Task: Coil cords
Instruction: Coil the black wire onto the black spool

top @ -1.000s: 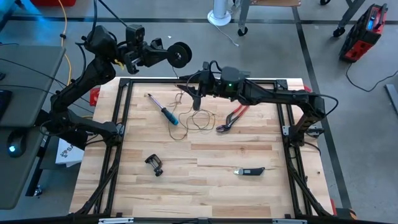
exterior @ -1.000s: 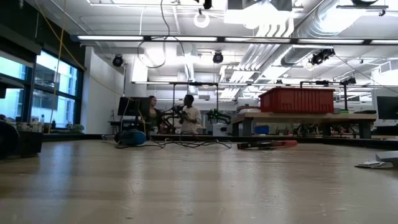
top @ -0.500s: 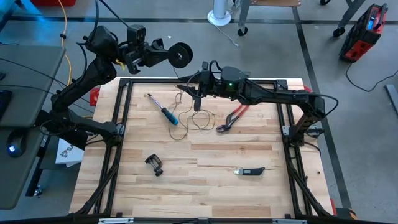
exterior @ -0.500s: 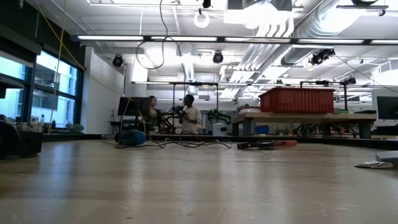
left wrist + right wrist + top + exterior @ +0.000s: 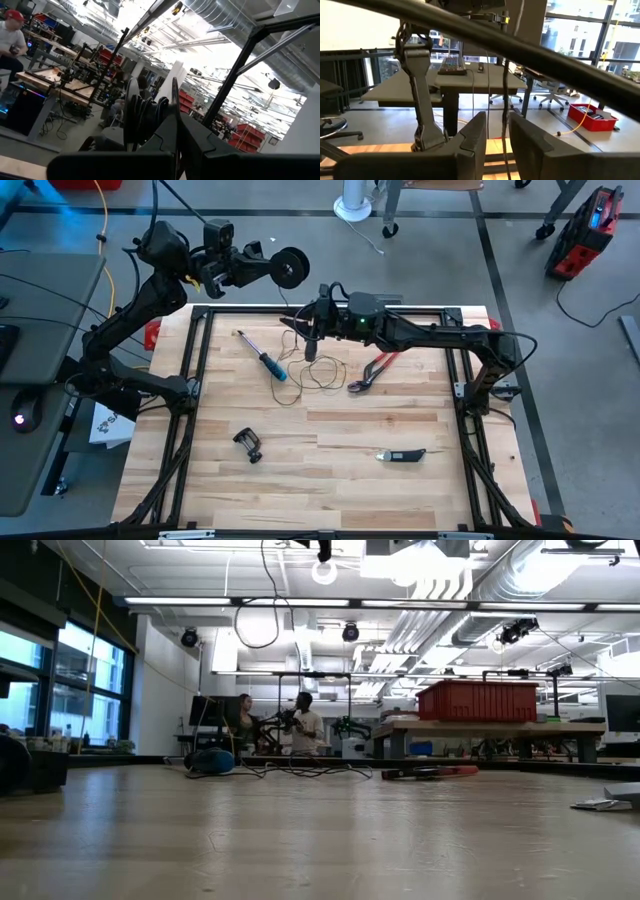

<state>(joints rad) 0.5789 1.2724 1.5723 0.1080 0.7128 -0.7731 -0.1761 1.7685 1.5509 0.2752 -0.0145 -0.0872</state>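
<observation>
Near edge of desk (image 5: 330,490): black folding knife (image 5: 402,454) and small black clamp (image 5: 248,444), well apart.

Mid desk: blue-handled screwdriver (image 5: 262,356) lying slantwise; red pliers (image 5: 374,368), jaws toward the desk's middle; between them the thin dark cord (image 5: 318,372) in loose loops on the wood, one strand rising to the right end effector.

Far side: right end effector (image 5: 311,346) above the cord's loops, fingers (image 5: 472,137) set a narrow gap apart with the strand running up between them; whether they actually pinch it is hard to tell.

Beyond the far edge: left end effector (image 5: 262,268), raised, clamped together on the round black reel (image 5: 289,268), cord wound on its core.

Room behind: two people (image 5: 300,726) standing at a bench.
</observation>
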